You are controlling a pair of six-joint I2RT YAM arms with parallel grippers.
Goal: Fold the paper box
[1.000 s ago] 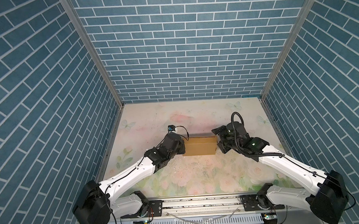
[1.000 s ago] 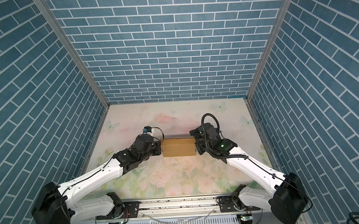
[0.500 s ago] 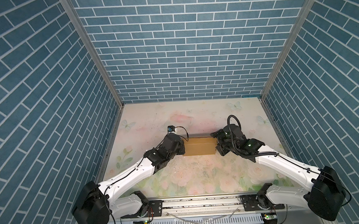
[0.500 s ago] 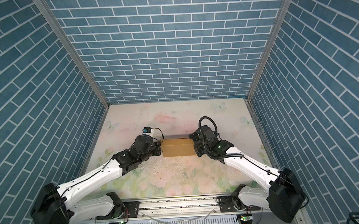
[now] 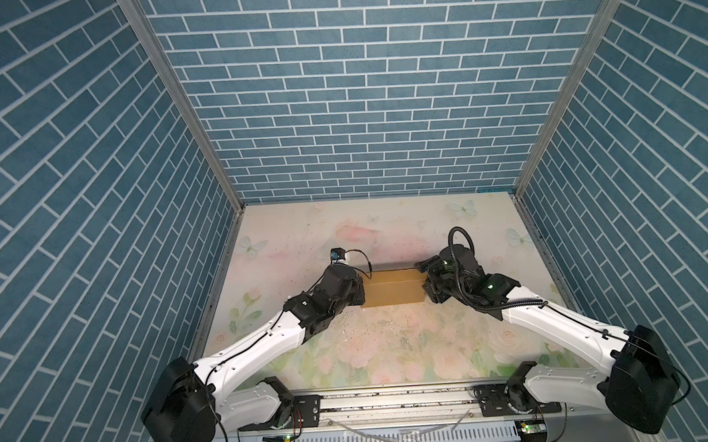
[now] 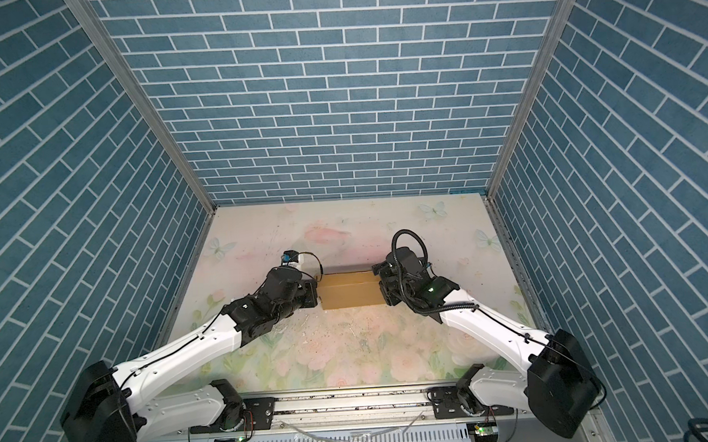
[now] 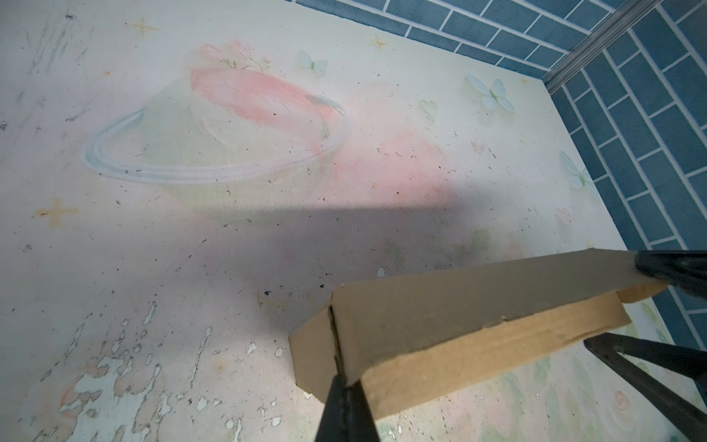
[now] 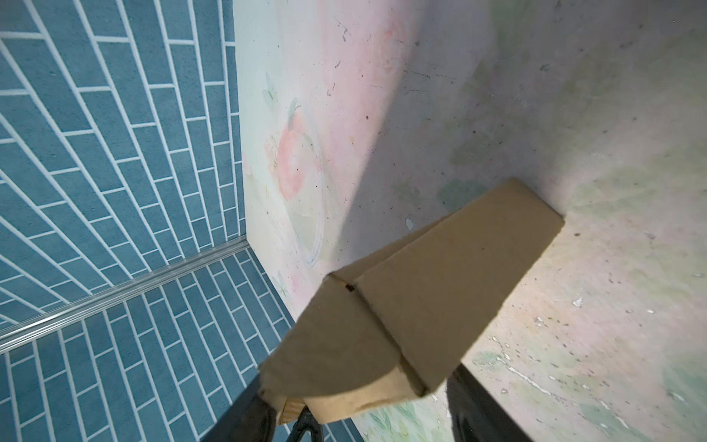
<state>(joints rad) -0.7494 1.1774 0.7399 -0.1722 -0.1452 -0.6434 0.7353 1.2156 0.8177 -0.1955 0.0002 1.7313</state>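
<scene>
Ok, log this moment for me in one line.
paper box: folded into box shape | left gripper: shut, tips on its left end | right gripper: open, jaws astride its right end

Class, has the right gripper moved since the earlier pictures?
Yes. In a top view the right gripper has edged left, closer over the paper box's right end.

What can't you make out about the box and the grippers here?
- Paper box ends, both top views: covered by the left gripper and right gripper.
- Box interior, both top views: hidden by its own panels.
- Right gripper's fingers, right wrist view: cut by the frame edge, one tip behind cardboard.
</scene>
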